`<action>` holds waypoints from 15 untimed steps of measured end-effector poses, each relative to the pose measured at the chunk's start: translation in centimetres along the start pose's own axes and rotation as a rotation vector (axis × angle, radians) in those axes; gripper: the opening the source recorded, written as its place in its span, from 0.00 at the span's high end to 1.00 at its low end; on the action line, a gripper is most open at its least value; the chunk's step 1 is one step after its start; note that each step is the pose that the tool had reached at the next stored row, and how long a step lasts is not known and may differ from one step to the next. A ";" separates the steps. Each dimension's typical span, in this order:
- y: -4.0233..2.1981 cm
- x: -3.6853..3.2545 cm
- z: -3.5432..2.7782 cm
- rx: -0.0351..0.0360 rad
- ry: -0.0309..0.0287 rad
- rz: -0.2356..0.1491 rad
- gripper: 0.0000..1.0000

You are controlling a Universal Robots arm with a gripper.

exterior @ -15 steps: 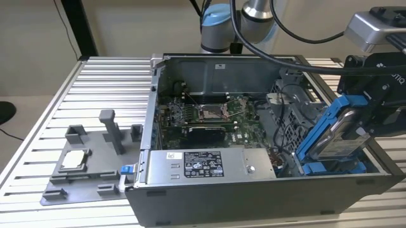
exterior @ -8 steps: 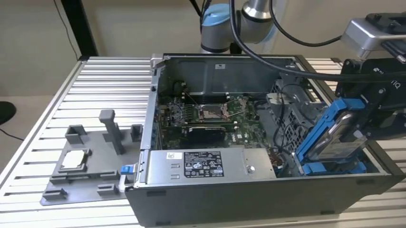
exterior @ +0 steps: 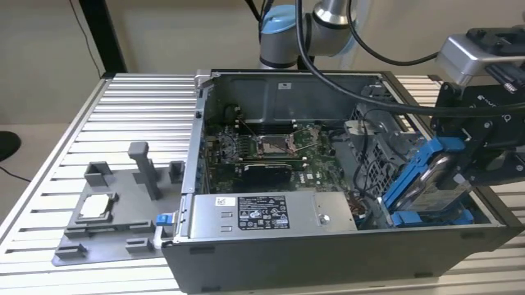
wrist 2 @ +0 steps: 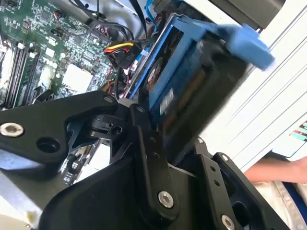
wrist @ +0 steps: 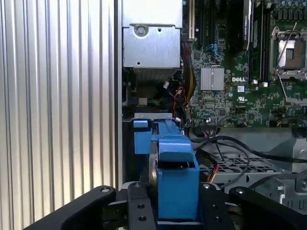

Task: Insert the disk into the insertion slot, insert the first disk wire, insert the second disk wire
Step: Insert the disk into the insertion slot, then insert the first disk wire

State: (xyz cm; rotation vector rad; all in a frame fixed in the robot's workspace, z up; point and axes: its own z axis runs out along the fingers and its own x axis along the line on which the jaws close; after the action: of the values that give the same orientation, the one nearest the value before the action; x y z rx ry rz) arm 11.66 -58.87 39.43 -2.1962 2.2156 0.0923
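1. An open PC case is seen lying on a ribbed metal desk, w/ the motherboard and the silver power supply exposed.
2. The disk is gripped by the hand at the case end on the exterior view's right. The hand is clenched on the blue frame, one black finger pressed to each side, as shown in both wrist views.
3. The disk is held tilted, upper end toward the case's outer wall, lower end down inside the case.
4. A blue bay is seen in the case corner just under the disk's lower end. Whether they touch can't be told.
5. In the first wrist view the disk is seen edge-on, approx. in line w/ the blue bay beyond it.
6. Black cables are seen lying loose over the metal cage beside the bay, apart from the disk.
7. A grey fixture tray is set on the desk at the exterior view's left, well apart from the hand.
8. A person's arm is seen outside the case in the second wrist view.
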 end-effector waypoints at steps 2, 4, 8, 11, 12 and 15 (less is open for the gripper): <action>0.00 0.01 0.03 0.0000 -0.0002 0.000 0.00; 0.00 0.01 0.04 -0.0001 -0.0002 0.000 0.00; 0.00 0.01 0.07 0.0007 -0.0014 0.000 0.00; 0.00 -0.01 0.09 0.0044 -0.0040 0.000 0.00; 0.00 -0.01 0.09 0.0047 -0.0039 0.000 0.00; -0.01 -0.03 0.10 0.0074 -0.0066 -0.001 0.00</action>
State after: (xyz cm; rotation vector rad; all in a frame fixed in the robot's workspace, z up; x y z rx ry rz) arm 11.67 -58.84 39.33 -2.1895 2.2084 0.0910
